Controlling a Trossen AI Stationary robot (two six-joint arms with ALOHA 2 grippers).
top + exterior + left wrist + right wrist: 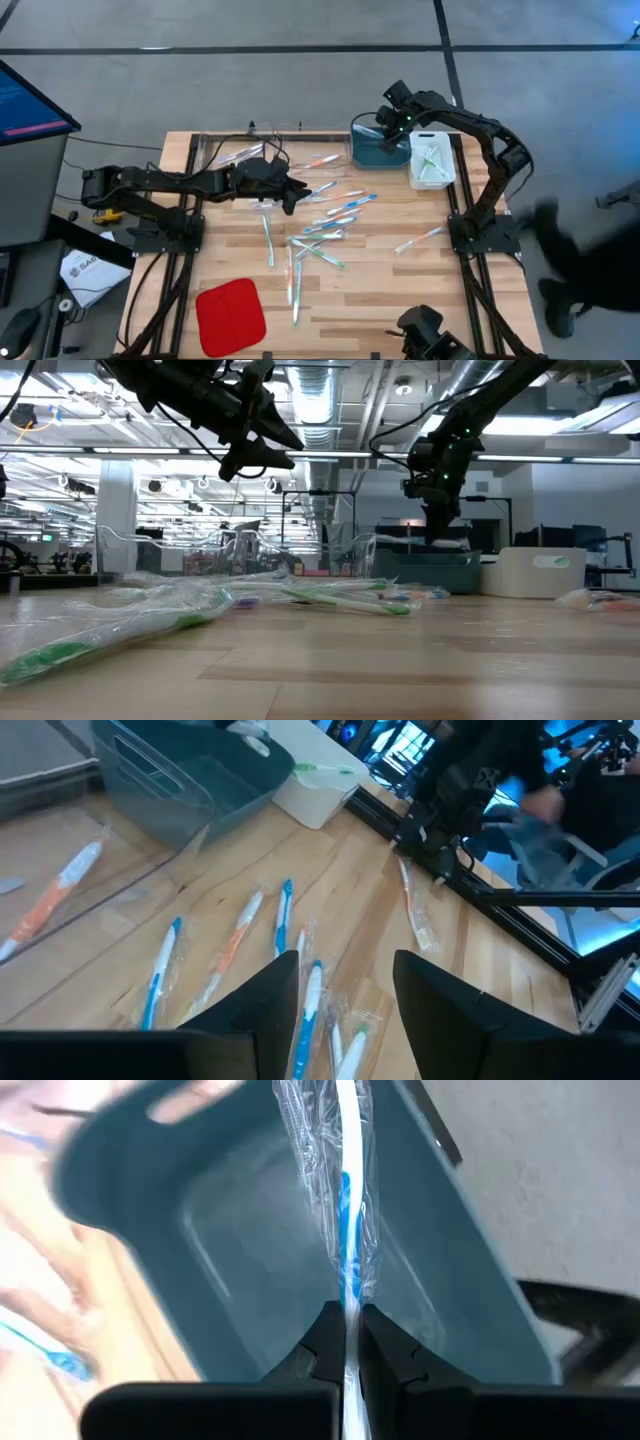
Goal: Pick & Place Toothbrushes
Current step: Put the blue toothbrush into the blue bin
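Observation:
Several wrapped toothbrushes (pixel 330 215) lie loose on the wooden table, blue, orange and green ones (pixel 160 970). My right gripper (pixel 385 125) hangs over the blue bin (pixel 378 152) at the far right. It is shut on a white-and-blue toothbrush (pixel 345 1220) in a clear wrapper. My left gripper (pixel 292 195) hovers open above the loose pile (pixel 345 990), touching nothing. The white bin (pixel 432 165) beside the blue one holds green toothbrushes. My right gripper pinches the wrapped toothbrush between its two fingertips (pixel 325 1335), on the stick (pixel 346 1305) just short of its blue part. The fingers point steeply down from above, and the stick runs on along their line. It hangs below them over the inside of the blue bin (pixel 230 1230).
A clear bin (pixel 235 150) stands at the far left of the table, with orange toothbrushes beside it. A flat red pad (pixel 230 312) lies near the front left. One toothbrush (pixel 420 238) lies apart at the right, near the right arm's base. A person moves beyond the table's right edge.

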